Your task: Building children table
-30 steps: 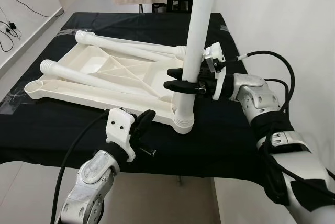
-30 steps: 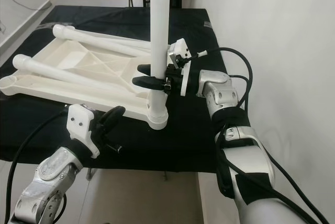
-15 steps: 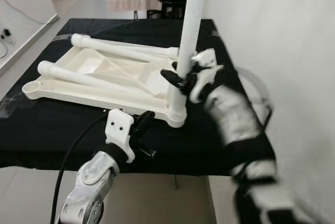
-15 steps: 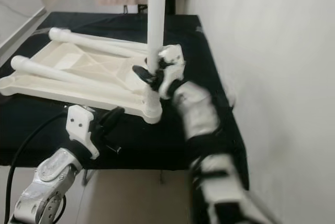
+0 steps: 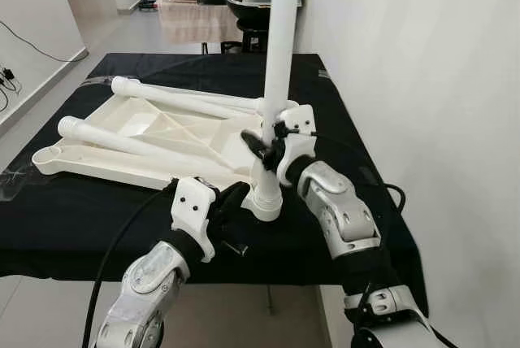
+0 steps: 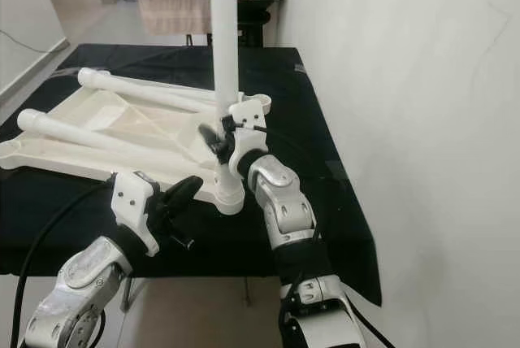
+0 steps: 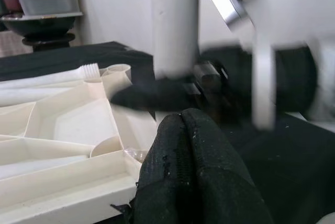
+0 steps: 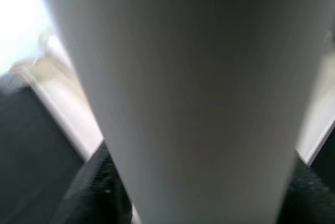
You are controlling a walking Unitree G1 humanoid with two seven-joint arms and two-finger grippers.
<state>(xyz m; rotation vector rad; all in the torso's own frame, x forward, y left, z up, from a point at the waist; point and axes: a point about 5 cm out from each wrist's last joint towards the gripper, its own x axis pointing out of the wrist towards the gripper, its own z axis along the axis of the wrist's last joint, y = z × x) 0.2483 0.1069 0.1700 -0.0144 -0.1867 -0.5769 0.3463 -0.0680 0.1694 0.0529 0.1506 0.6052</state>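
Meanwhile, the upright white plastic table leg, seated in the near corner socket of the upside-down white tabletop on the black-clothed counter, has been regripped lower by the right pincer, suggesting twisting tight, while the left pincer is pressed together nearby.

tabletop: white plastic, ribbed underside up, flat on worktop's middle | upright leg: white tube standing in tabletop's near right corner socket | three legs: lying across tabletop
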